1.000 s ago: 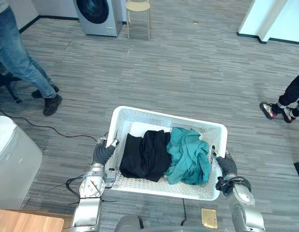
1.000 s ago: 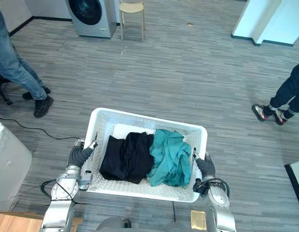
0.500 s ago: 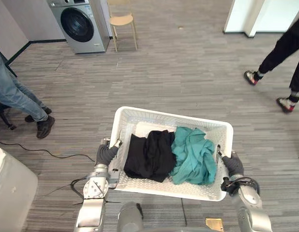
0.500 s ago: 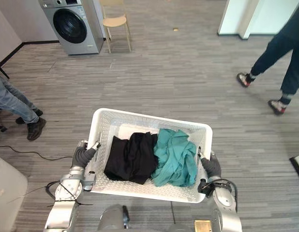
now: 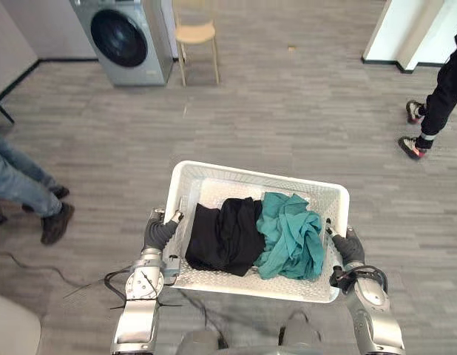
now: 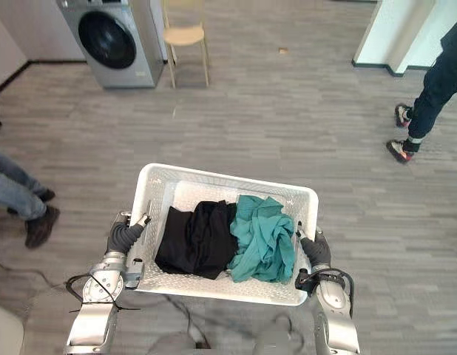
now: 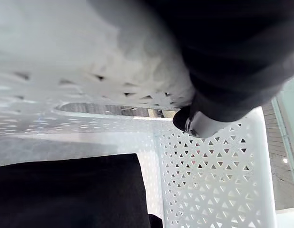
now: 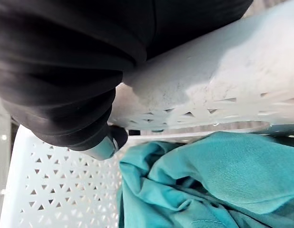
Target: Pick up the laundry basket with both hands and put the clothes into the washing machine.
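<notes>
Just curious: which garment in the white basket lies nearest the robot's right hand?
The crumpled teal garment, beside the right hand; the black garment lies by the left hand.

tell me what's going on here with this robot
The robot holds a white perforated plastic laundry basket by its two ends, left hand and right hand each curled over the rim. A black garment and a teal garment lie inside. The silver front-loading washing machine stands well ahead, so nothing is loaded yet.

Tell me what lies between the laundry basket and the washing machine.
Bare grey floor, seen in the left eye view, separates the laundry basket from the washing machine; the chair stands beside the machine.
</notes>
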